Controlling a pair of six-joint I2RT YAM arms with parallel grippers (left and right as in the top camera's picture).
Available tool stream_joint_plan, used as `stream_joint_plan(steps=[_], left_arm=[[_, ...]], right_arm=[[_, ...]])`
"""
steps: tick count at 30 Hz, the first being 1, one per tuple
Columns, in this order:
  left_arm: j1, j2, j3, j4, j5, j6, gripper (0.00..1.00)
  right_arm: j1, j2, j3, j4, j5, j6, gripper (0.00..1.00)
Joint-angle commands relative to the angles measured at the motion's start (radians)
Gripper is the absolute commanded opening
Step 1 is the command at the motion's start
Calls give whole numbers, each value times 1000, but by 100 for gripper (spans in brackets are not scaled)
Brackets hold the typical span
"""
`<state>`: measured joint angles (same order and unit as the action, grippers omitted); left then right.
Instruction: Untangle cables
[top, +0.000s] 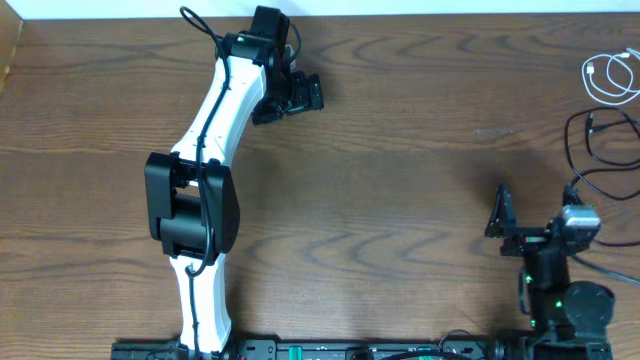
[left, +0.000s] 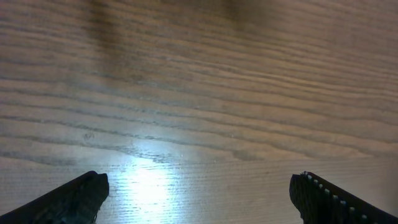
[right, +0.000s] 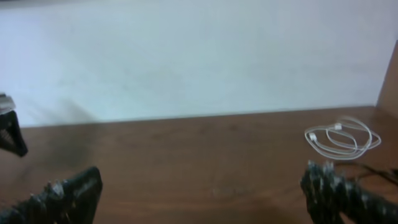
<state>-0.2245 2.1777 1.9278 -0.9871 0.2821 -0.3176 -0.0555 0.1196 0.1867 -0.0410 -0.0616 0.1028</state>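
Nearest: right tool (right: 199, 190) spread wide, empty; left tool (left: 198, 193) same, above table (left: 199, 93). Overhead upper right: white cable (right: 342, 138), black cable (top: 598, 150). Right should reach, pinch single strand low.

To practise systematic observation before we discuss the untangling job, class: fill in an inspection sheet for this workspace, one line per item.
Surface: brown wood-grain table.
Job's things: white cable coiled at the far right edge; black cable looped just nearer the robot, apart from it, partly cut off by the frame.
Clutter: nothing seen.
Grippers: left gripper open, empty, far from both cables; right gripper open, empty.
Cables: black wire runs along the left arm.
Surroundings: white wall beyond the table's far edge.
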Motion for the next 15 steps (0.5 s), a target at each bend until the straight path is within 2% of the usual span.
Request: stream_joint_plan(steps=[1, 5, 9, 15], left_arm=[[-1, 13, -5, -2, -6, -2, 98], [-1, 13, -6, -2, -7, -2, 98], [-1, 13, -5, -2, -7, -2, 98], [-1, 13, -5, -2, -7, -2, 98]], right_arm=[[5, -77, -96, 61, 18, 17, 99], [5, -114, -180, 121, 18, 24, 99], [5, -115, -181, 97, 27, 23, 99], [4, -112, -182, -32, 25, 24, 99]])
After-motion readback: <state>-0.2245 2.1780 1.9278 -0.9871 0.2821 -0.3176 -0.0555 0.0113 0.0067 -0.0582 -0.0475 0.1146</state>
